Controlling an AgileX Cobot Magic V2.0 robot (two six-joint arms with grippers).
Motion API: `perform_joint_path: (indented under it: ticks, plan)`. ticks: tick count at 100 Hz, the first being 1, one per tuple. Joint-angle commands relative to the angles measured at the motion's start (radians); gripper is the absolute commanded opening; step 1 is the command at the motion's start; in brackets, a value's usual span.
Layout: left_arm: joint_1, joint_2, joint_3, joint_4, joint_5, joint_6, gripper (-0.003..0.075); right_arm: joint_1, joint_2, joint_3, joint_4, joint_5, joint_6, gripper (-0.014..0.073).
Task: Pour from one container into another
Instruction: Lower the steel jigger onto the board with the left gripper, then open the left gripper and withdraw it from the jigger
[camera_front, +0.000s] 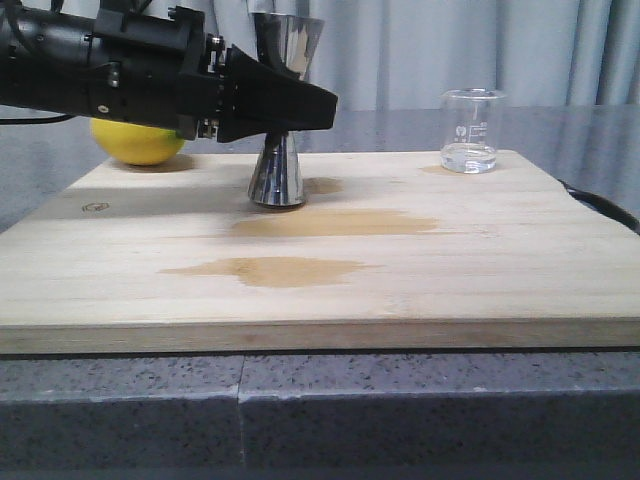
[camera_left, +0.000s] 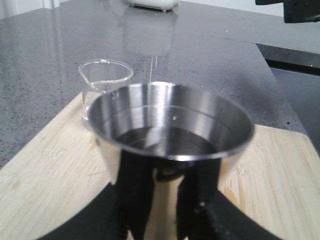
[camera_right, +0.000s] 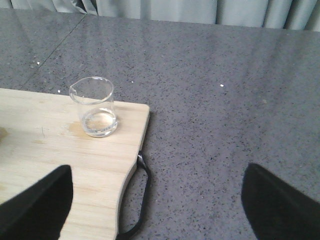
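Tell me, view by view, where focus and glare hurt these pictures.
Front view: sharp board; the beaker is pale against the curtain. Left wrist view: the jigger fills the frame, soft-focused, with bright streaks on its steel; the left pincer's fingers are dark blurs. Right wrist view: mostly clear, right pincer fingers blurred.

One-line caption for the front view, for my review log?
Left gripper around the steel jigger on the wet board; beaker apart, lemon behind.

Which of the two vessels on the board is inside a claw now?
The steel jigger: the left claw grips its waist. The glass beaker stands alone at the board's far right corner, untouched.
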Motion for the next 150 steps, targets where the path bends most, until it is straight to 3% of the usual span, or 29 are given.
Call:
perform_joint_path:
  ticks: [1, 52, 90, 116, 129, 150]
  plan:
    - [-0.009, -0.043, -0.021, -0.067, 0.113, 0.003, 0.0197, 0.001, -0.007, -0.024, -0.034, -0.056, 0.003, 0.0594]
    - [-0.009, -0.043, -0.021, -0.034, 0.108, 0.003, 0.0218, 0.001, -0.007, -0.024, -0.035, -0.056, 0.003, 0.0594]
    - [-0.009, -0.043, -0.021, -0.034, 0.104, 0.003, 0.0384, 0.001, -0.007, -0.024, -0.035, -0.059, 0.003, 0.0594]
    - [-0.005, -0.057, -0.021, -0.032, 0.095, -0.007, 0.0566, 0.001, -0.007, -0.024, -0.038, -0.066, 0.003, 0.0594]
    - [-0.005, -0.105, -0.021, 0.018, 0.025, -0.057, 0.057, 0.001, -0.007, -0.024, -0.038, -0.076, 0.003, 0.0594]
    - [-0.005, -0.229, -0.021, 0.248, -0.196, -0.239, 0.057, 0.001, -0.007, -0.024, -0.038, -0.084, 0.003, 0.0594]
